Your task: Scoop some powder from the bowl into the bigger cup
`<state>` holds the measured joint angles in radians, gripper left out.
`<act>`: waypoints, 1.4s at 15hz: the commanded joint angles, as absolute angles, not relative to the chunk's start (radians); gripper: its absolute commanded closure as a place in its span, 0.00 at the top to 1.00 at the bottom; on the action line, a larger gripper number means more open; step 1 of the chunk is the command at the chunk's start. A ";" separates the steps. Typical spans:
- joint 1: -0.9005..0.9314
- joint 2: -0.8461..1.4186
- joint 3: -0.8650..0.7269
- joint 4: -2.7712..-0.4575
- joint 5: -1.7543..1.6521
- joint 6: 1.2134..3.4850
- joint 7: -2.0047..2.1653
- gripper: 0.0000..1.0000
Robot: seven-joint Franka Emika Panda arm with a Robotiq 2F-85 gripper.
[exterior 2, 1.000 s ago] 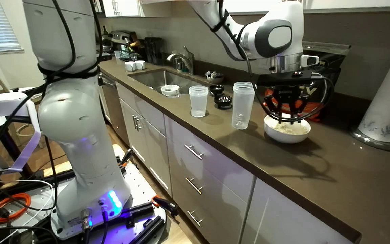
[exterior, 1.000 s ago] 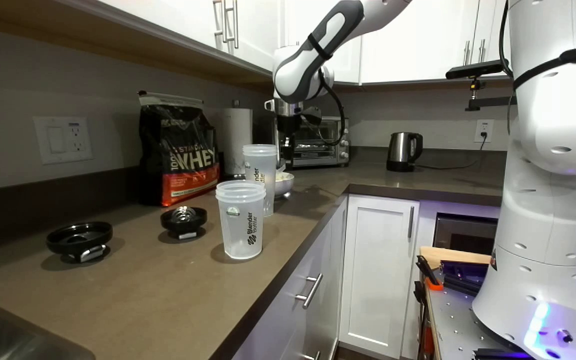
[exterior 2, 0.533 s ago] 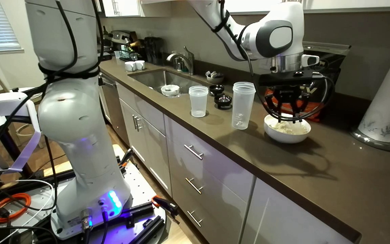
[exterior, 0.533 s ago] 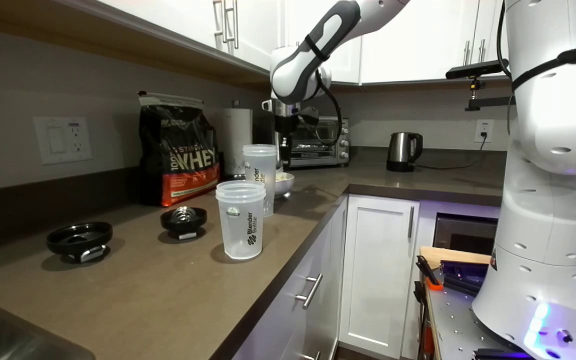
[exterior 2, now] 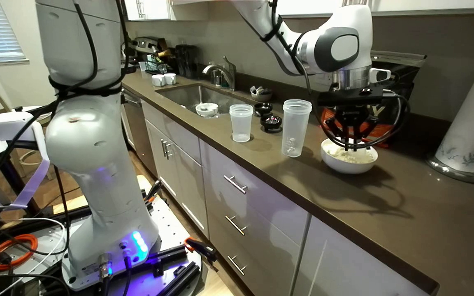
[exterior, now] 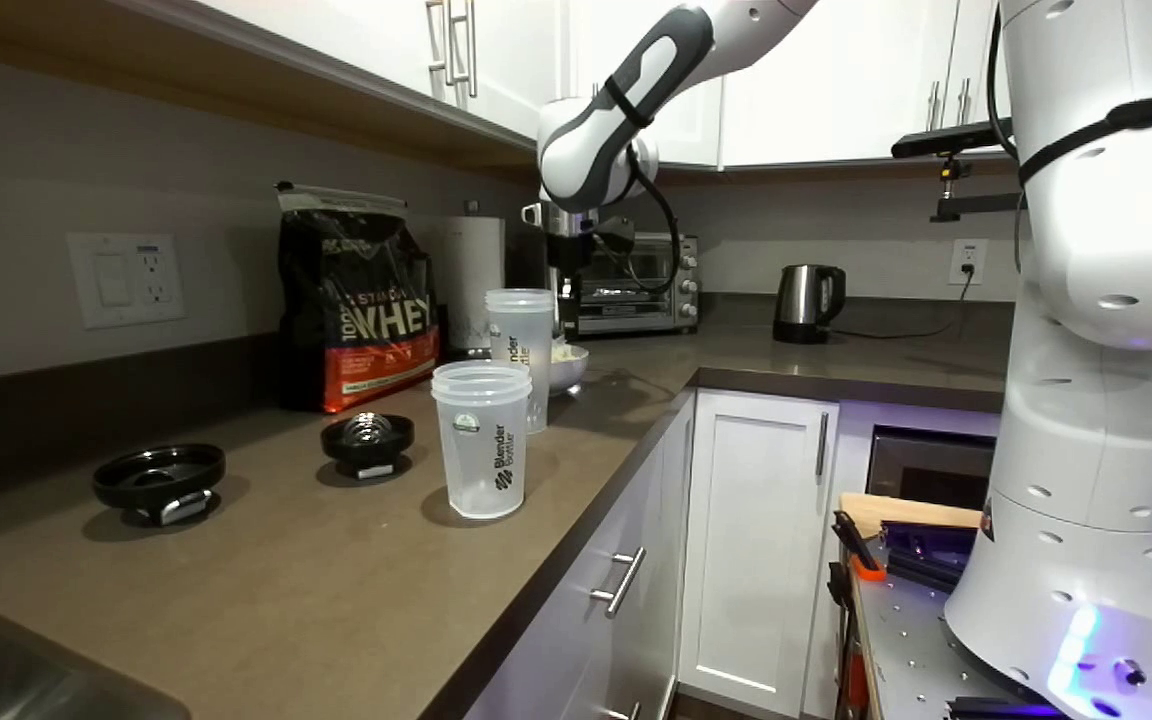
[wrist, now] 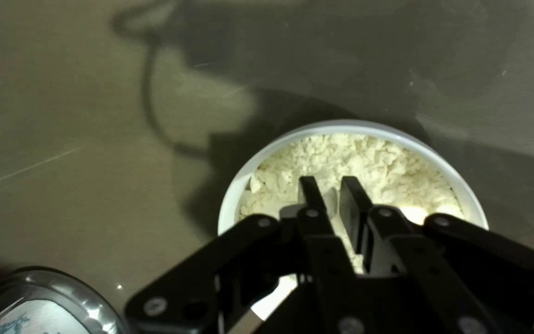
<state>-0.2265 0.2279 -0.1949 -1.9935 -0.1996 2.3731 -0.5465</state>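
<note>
The white bowl [exterior 2: 350,166] holds pale powder [wrist: 355,150] and stands on the counter. It also shows in an exterior view [exterior: 568,374], partly behind the bigger cup. The bigger cup [exterior 2: 296,129], tall and frosted, stands upright beside the bowl; it also shows in an exterior view [exterior: 526,365]. My gripper [wrist: 329,181] points down over the bowl, fingers narrowed with a slim gap. A small greyish piece [wrist: 330,202], perhaps a scoop handle, shows in that gap; a strip of powder shows between it and one finger. The rest of the piece is hidden.
A shorter frosted cup [exterior: 483,440] stands near the counter's front edge. Two black lids [exterior: 158,480] lie on the counter. A black whey bag [exterior: 356,300] stands against the wall. A paper towel roll [exterior 2: 469,123] is beyond the bowl. A toaster oven [exterior: 636,290] stands farther back.
My gripper's fingers have come closer together over the bowl. The arm and gripper have shifted slightly sideways. The cups and bowl have not moved.
</note>
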 commanded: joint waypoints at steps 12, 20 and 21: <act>-0.254 0.244 -0.167 -1.970 -0.165 2.376 -0.584 0.01; -0.264 0.256 -0.164 -1.962 -0.096 2.338 -0.582 0.01; -0.265 0.257 -0.164 -1.962 -0.087 2.337 -0.580 0.01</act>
